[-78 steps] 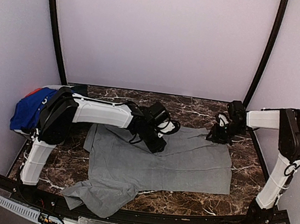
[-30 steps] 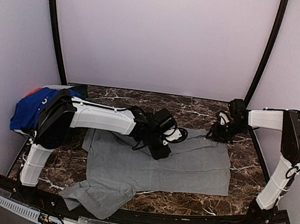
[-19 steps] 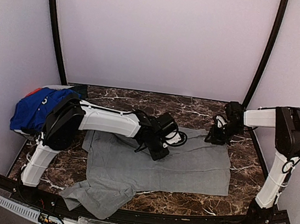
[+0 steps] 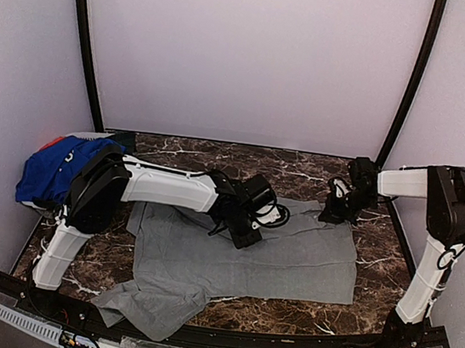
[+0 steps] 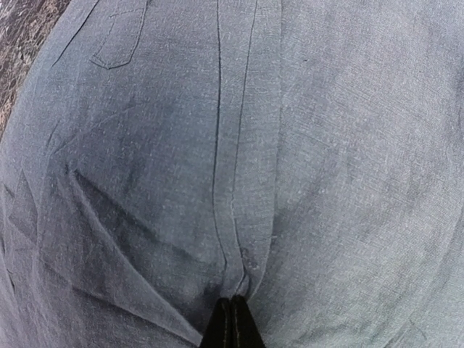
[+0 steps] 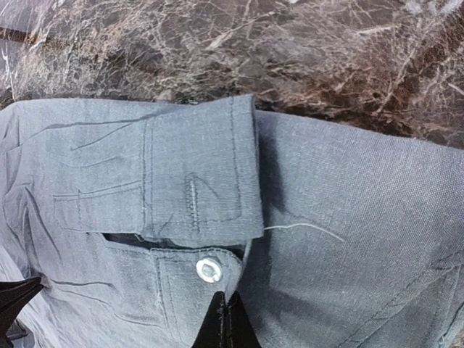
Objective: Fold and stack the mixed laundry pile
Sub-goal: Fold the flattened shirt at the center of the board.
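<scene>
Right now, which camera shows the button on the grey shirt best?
The right wrist view: the button sits close up, just below the cuff and above the right pincer. The top external view shows the whole grey shirt, but the button is too small to find. The left wrist view shows only plain cloth and seams.

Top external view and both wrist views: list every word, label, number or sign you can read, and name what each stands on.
No text can be read in any view.
Blue T-shirt: a white print shows on it, too small and blurred to read.
Grey shirt: no lettering on the cloth; its button bears no legible mark.
</scene>
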`<state>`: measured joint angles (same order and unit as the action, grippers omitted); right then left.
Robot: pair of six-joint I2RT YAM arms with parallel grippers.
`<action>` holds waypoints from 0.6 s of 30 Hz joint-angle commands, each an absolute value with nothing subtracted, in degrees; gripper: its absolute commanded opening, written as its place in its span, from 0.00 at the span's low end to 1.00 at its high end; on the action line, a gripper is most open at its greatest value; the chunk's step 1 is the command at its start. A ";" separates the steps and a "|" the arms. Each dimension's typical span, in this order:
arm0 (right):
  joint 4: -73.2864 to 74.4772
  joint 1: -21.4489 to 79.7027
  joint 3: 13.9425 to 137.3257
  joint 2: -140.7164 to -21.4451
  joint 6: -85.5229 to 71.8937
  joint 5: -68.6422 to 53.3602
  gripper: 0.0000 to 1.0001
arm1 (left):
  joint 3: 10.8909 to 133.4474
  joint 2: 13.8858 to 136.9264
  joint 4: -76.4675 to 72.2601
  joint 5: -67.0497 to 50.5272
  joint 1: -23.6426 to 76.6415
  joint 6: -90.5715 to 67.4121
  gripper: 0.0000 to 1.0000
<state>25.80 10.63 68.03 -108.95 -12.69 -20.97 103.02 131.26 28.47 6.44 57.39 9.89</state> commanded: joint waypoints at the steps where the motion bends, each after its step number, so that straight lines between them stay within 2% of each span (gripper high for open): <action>1: 25.39 11.42 67.33 -105.12 -12.83 -21.90 0.00 | 101.44 125.49 30.45 5.52 57.48 9.28 0.00; 18: 24.72 12.47 61.30 -98.92 -14.14 -22.65 0.00 | 92.60 120.49 30.55 4.57 58.45 7.49 0.00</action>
<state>25.76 12.10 63.24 -101.23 -13.26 -22.41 94.52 123.50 28.45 5.98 57.93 8.29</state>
